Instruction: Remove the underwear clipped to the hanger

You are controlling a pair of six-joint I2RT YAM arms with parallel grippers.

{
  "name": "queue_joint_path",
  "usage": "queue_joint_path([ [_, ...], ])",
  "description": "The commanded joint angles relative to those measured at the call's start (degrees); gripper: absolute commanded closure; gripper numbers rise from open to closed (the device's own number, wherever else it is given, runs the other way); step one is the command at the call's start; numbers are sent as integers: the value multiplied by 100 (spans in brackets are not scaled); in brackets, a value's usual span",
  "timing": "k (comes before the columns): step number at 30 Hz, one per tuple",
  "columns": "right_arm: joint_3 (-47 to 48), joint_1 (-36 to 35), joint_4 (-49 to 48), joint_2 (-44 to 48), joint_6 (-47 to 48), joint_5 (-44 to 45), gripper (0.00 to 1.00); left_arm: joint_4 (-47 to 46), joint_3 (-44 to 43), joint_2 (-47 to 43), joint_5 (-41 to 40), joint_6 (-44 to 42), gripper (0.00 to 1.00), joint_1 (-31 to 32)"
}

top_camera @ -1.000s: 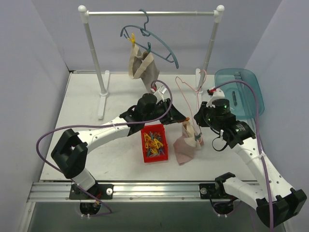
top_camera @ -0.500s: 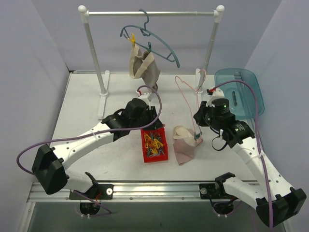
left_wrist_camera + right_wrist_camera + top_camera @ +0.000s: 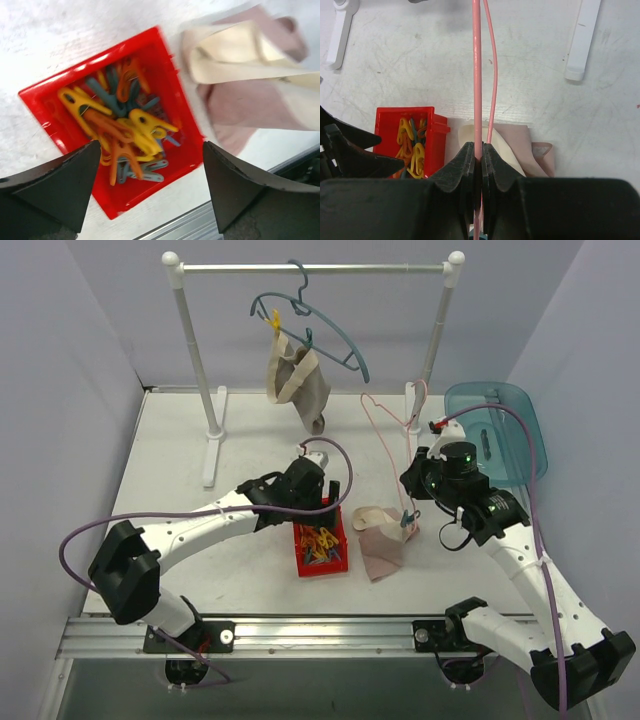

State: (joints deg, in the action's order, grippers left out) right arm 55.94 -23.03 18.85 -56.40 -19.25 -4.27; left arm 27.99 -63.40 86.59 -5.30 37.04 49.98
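1. White table [image 3: 170,460] fills the middle of the frame.
2. Red bin [image 3: 297,545] of clips [image 3: 318,540] at centre; underwear [image 3: 380,548] just right of it.
3. Rack [image 3: 212,445] feet upper left and upper right; teal tray [image 3: 512,410] at right.

Soft matt cloth underwear [image 3: 240,100], glossy red plastic bin [image 3: 185,100]

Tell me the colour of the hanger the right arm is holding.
The hanger is pink, clearest in the right wrist view.
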Motion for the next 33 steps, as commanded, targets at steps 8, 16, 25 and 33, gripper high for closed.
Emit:
queue_joint_path([
  [8,206,-44,-409,-81,-35,-144,100,-1751,-797,-467,818,462,3,512],
  [16,268,-44,-417,-143,-62,-232,100,-3420,-202,-432,1769,-618,6,812],
  [25,277,-44,-435,-143,-62,-460,100,-3975,-33,-335,1331,-2112,6,1172],
  [33,303,-44,-435,-134,-88,-531,100,-4628,65,-265,1286,-2605,7,1313],
])
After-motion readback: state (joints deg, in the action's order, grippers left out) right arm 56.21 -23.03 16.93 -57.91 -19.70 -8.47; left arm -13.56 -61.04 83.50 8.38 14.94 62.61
